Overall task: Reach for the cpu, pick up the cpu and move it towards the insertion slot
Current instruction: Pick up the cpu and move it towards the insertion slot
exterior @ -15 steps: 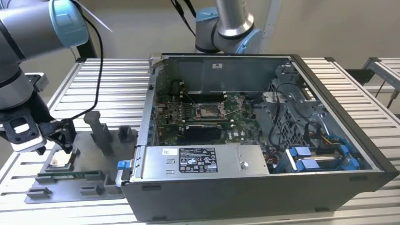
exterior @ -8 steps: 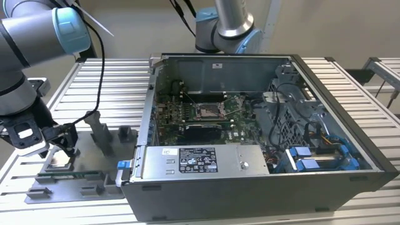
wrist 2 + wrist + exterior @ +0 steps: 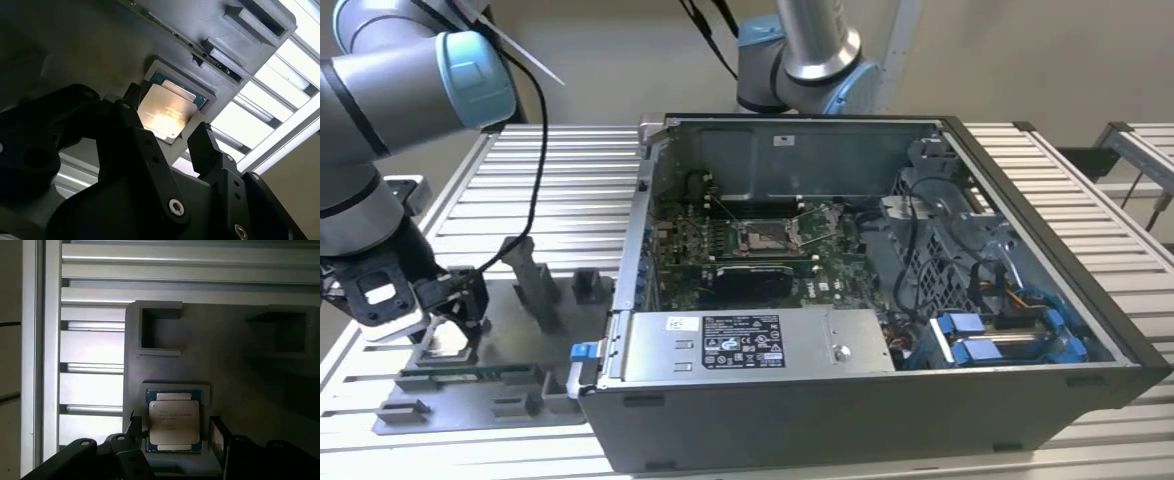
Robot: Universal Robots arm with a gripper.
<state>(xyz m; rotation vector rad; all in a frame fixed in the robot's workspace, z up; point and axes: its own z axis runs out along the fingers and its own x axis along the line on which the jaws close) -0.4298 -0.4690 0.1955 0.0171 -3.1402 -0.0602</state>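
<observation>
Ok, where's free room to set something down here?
Slatted table is bare between the computer case and the upright blocks. The tray is bare between the cpu nest and two empty pockets. Crowded around the cpu: the open hand straddles it.

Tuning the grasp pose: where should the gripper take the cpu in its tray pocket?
Probably by two opposite edges, from straight above: the cpu lies flat in a shallow recess of the grey tray, and the open gripper straddles it.

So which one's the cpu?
On the exterior view's left of the big open grey metal computer case lies a flat grey plastic tray. In one recess sits the cpu: a small square silvery chip, shiny unlike the dull grey blocks around it.
</observation>
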